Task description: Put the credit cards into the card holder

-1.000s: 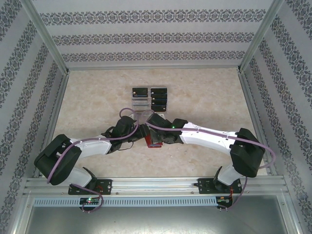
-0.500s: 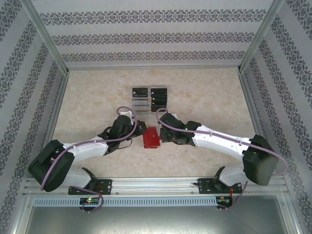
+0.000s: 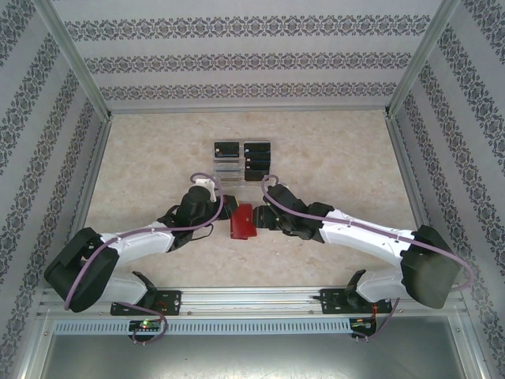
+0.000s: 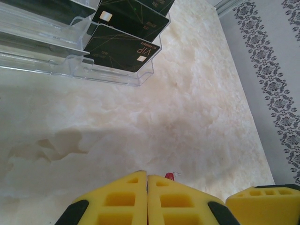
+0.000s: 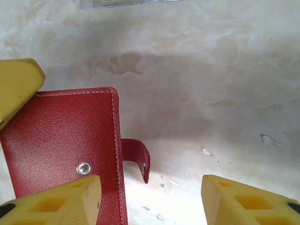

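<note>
The card holder [image 3: 241, 222] is held up over the pale bench [image 3: 339, 158] in the top view, near the middle, between the ends of the two arms. The left arm [image 3: 142, 241] comes to it from the left and the right arm [image 3: 363, 233] from the right. From here I cannot tell how the jaws stand. Just behind the holder stands a clear plastic rack [image 3: 227, 170] with the black credit cards [image 3: 256, 148] in it.

In the left wrist view the left jaws are pressed together: their two yellow fingers [image 4: 122, 201] meet along a thin line. A small red bit of the holder [image 4: 169, 176] shows just beyond the tips. The rack [image 4: 56, 61] is farther off, and one card [image 4: 123, 49] in it is marked VIP.

In the right wrist view the right jaws are spread wide. One yellow finger [image 5: 51, 201] is over the near edge of the red holder [image 5: 56, 131], the other [image 5: 248, 201] over bare bench. The snap tab [image 5: 136, 157] curls free at the holder's right edge, beside a round metal stud [image 5: 83, 168]. The left jaws [image 5: 16, 84] hold the holder's far left corner.
</note>
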